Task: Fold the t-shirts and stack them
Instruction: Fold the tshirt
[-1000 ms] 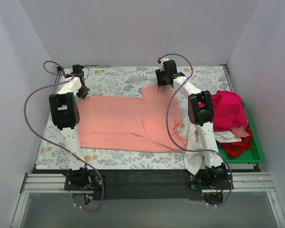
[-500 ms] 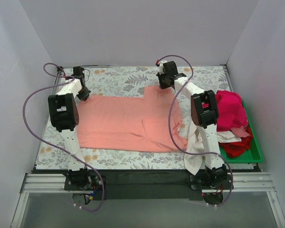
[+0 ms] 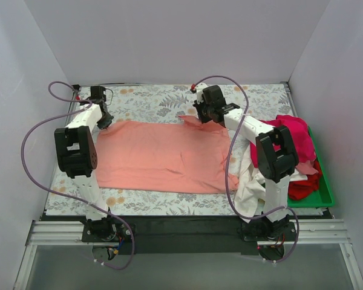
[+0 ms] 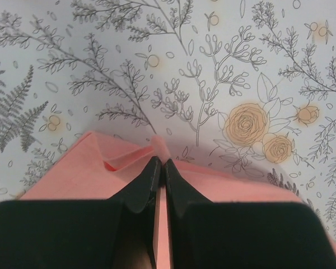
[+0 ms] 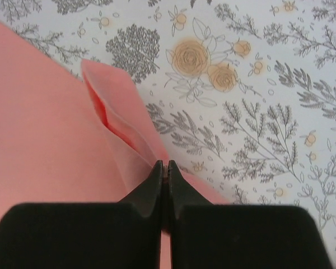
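The salmon-pink t-shirt [image 3: 160, 154] lies spread flat on the flowered table. My left gripper [image 3: 104, 122] is shut on its far left corner; the pinched cloth shows between the black fingertips in the left wrist view [image 4: 160, 147]. My right gripper [image 3: 207, 116] is shut on the far right part of the same shirt, and a folded flap [image 5: 115, 109] rises from it in the right wrist view. A white shirt [image 3: 249, 184] hangs by the right arm. Magenta [image 3: 290, 140] and red [image 3: 302, 187] shirts are heaped at the right.
A green plastic tray [image 3: 322, 193] at the right edge holds the heap of shirts. Grey walls close in the back and both sides. Purple cables loop from both arms. The flowered table cloth [image 3: 151, 99] shows beyond the shirt.
My right gripper has moved left and a little nearer, dragging the shirt's far right flap inward, so the far edge now runs straighter. The left arm has shifted slightly left.
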